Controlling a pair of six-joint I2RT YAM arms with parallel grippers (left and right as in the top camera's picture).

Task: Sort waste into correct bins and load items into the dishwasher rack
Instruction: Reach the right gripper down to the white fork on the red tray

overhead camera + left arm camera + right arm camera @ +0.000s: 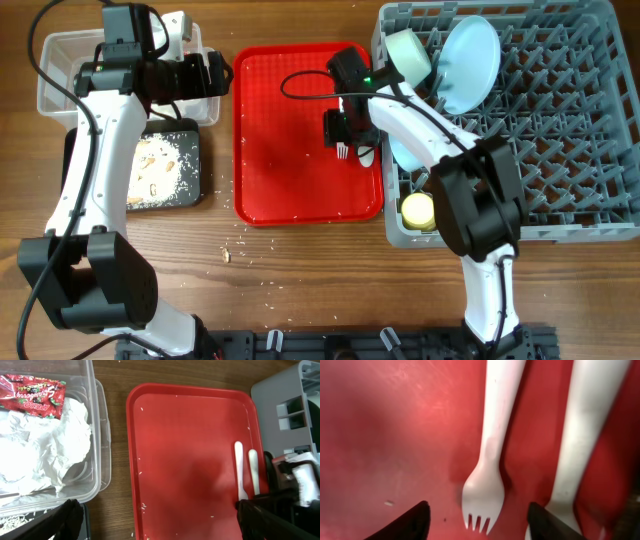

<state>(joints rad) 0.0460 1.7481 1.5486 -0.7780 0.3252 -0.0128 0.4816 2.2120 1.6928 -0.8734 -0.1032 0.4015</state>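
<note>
A white plastic fork (489, 460) and a spoon (585, 425) lie side by side on the flat red serving tray (290, 150). My right gripper (477, 527) is down over the fork's tines, with one dark finger on each side and a gap to both. My left gripper (160, 525) is open and holds nothing, hovering between the clear tub (100, 435) and the red tray. In the tub lie the red wrapper (32, 395) and the crumpled napkin (45, 445). The grey rack (580, 130) holds the blue plate (470, 60), a bowl (408, 55) and the yellow cup (418, 210).
The black tray (190, 150), with beige crumbs on it, lies in front of the clear tub and under my left arm. A few crumbs (227, 255) are scattered on the wooden table in front of the red tray. The rack's wall stands right beside the tray's right edge.
</note>
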